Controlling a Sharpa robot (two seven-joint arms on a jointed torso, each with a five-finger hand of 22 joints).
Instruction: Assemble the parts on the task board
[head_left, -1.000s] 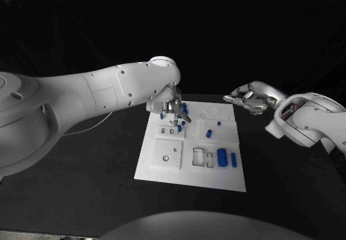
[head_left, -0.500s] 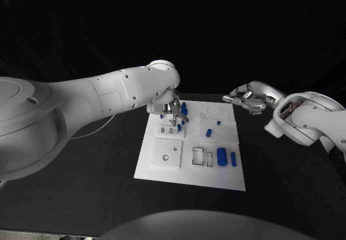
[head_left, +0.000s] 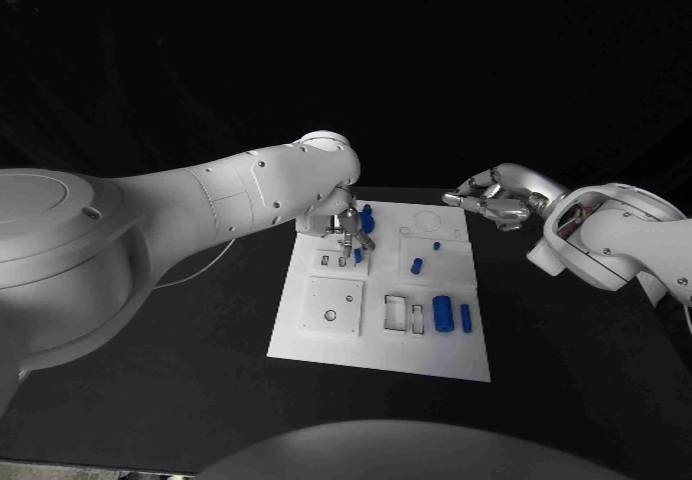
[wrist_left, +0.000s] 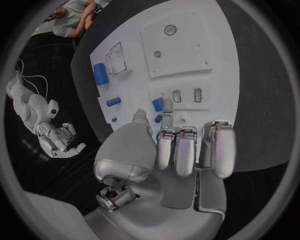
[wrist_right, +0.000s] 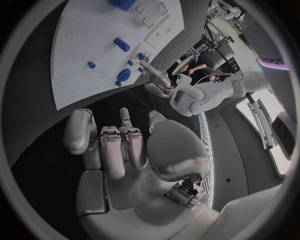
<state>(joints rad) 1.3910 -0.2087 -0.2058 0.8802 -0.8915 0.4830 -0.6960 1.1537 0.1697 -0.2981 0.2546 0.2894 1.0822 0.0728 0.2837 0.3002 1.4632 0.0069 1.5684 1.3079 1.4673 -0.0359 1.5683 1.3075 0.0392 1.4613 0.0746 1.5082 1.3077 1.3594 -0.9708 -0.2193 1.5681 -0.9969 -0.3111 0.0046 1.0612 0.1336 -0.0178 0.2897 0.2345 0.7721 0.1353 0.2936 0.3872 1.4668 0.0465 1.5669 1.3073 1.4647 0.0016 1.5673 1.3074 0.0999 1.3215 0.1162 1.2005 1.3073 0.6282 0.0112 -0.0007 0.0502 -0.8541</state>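
- We are working over the task board (head_left: 378, 352), the white plate lying on the black desk (head_left: 173, 400) in the middle of the head view.
- Our left hand (head_left: 346, 228) is hovering over the board's upper left part, fingers pointing down among small blue parts; in the left wrist view a blue part (wrist_left: 158, 104) is sitting right at the fingertips (wrist_left: 166, 145), but we cannot tell whether they are pinching it or only touching it.
- Our right hand (head_left: 490, 204) is hanging off the board's upper right corner, fingers curled in and holding nothing.
- More parts are lying on the board: a large blue cylinder (head_left: 443, 313) with a thinner one (head_left: 466, 319) beside it at lower right, and a short peg (head_left: 417, 266) near the centre.
- We are judging these parts as light, rigid and smooth, so likely to slip or roll; we are favouring a pinch across the round sides at mid-length, keeping each one aligned with its slot.
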